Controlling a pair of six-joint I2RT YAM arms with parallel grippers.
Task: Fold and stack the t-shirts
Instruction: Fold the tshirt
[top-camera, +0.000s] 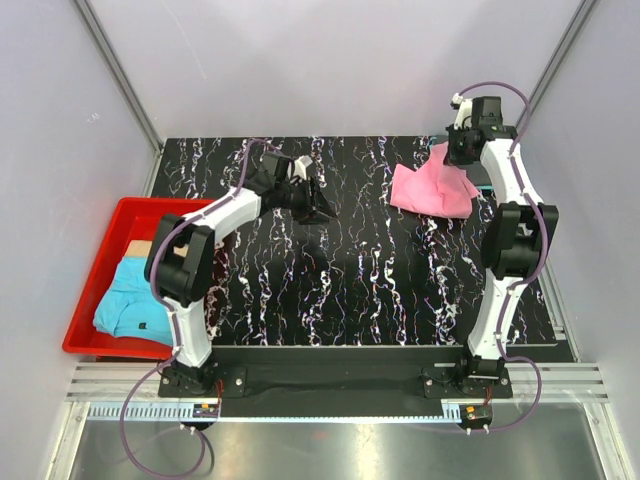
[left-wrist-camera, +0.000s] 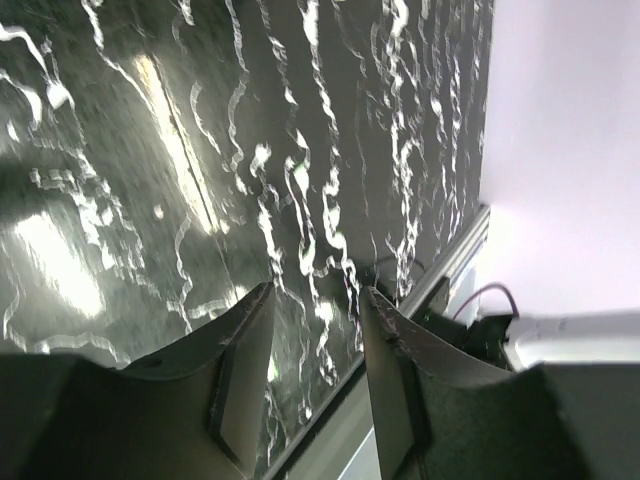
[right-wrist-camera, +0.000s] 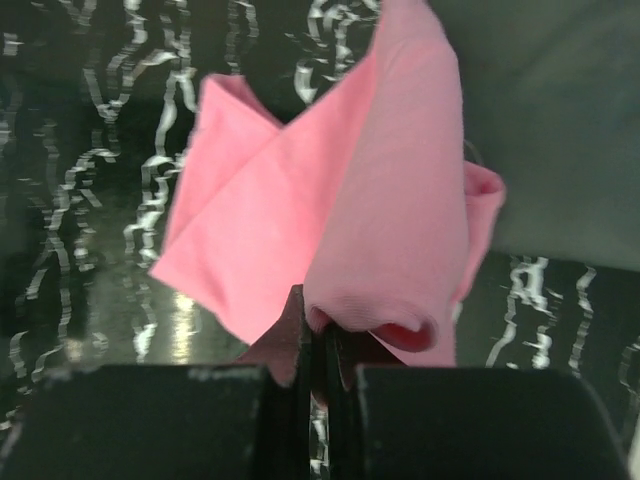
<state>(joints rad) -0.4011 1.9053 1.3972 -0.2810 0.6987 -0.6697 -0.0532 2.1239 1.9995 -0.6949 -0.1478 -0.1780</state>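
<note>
Right gripper (right-wrist-camera: 320, 345) clamped on edge of bright pink soft cloth t-shirt (right-wrist-camera: 300, 220).
Advise folding square and low; left gripper (left-wrist-camera: 315, 300), well left of that shirt, parted, empty.

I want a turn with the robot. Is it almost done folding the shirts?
Not nearly. I can't see a finished stack. The right gripper is pinching the pink shirt, partly folded at the back of the table. The left gripper is open and empty. A light blue shirt waits in the red bin.
</note>
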